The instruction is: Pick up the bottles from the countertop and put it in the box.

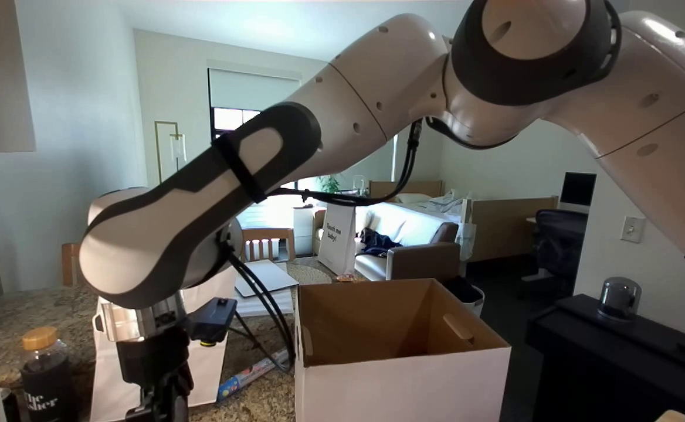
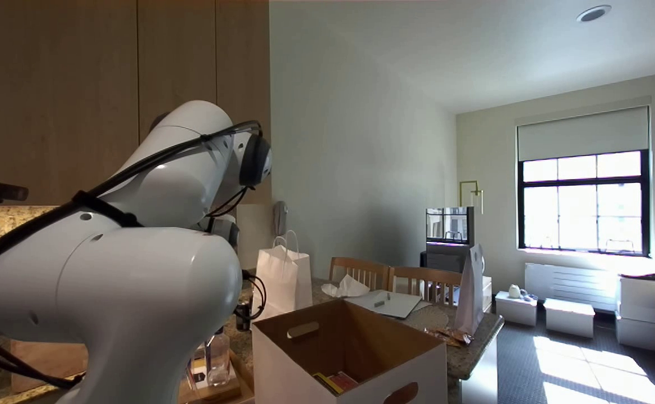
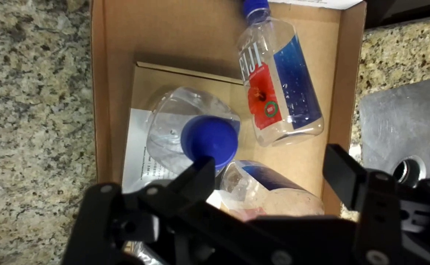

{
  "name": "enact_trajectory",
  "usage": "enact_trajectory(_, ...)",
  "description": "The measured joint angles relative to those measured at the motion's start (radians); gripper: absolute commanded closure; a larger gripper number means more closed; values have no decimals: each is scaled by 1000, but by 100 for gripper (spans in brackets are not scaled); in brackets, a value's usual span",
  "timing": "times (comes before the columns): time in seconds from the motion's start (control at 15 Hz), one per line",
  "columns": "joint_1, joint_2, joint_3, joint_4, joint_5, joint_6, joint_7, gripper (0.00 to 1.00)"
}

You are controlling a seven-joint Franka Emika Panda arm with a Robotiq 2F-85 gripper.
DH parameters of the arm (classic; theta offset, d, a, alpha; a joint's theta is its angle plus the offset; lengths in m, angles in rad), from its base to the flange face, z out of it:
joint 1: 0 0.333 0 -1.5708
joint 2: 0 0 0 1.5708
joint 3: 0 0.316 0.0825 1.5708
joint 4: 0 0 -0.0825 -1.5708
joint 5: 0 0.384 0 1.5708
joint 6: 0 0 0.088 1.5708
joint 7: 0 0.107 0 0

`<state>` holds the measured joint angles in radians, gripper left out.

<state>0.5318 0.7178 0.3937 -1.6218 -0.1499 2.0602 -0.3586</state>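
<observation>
In an exterior view, the box (image 1: 401, 387) stands open-topped. In an exterior view, it holds something yellow and red (image 2: 336, 382). In the wrist view, my gripper (image 3: 272, 173), jaws apart, is over the bottles (image 3: 280, 86), one upright, in a cardboard tray (image 3: 185, 31) on the countertop (image 3: 34, 129).

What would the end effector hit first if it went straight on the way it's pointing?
Probably the central blue cap in the wrist view, on a clear bottle: one fingertip overlaps it there. Another bottle shows between the fingers; depth is unclear.
</observation>
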Motion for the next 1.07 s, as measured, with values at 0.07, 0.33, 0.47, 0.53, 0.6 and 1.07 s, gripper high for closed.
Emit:
enact_trajectory(0.07,1,0,0,0,0,0,4,0)
enact_trajectory(0.33,8,-19,0,-6,-2,11,21,0)
enact_trajectory(0.47,8,-42,-1,-24,-2,26,42,0)
enact_trajectory(0.53,8,-53,-4,-35,-2,35,51,0)
enact_trajectory(0.6,8,-64,-7,-47,-2,45,57,0)
enact_trajectory(1.07,6,-103,-42,-113,-2,95,123,0)
